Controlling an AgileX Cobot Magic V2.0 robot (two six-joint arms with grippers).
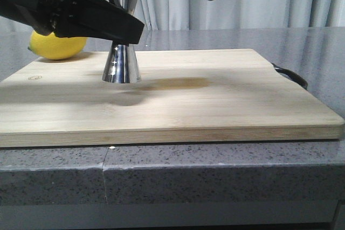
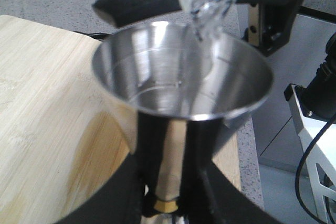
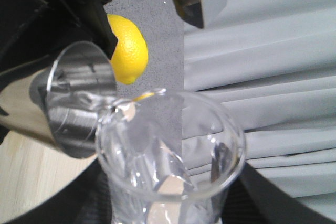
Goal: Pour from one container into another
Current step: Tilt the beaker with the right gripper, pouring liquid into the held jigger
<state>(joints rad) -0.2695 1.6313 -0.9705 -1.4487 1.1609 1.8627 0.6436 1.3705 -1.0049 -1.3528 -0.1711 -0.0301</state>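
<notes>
The steel jigger [image 1: 121, 64] is in the air above the wooden cutting board [image 1: 215, 106], and my left gripper [image 1: 127, 29] is shut on its narrow waist. In the left wrist view the black fingers [image 2: 149, 150] clamp the stem just above the gold band [image 2: 165, 205]. The open upper cup [image 2: 181, 77] holds a little clear liquid. The glass beaker [image 3: 168, 150] is tilted over it with my right gripper [image 3: 168, 205] shut on its body. Its spout [image 2: 207, 11] hangs over the cup's rim, and clear liquid runs from it into the jigger [image 3: 79, 106]. In the front view the beaker is out of frame.
A yellow lemon [image 1: 56, 44] lies on the board's left rear corner. The board has a black handle [image 1: 291, 75] at its right end. A darker stain [image 1: 180, 83] marks the wood beside the jigger. Grey curtains hang behind.
</notes>
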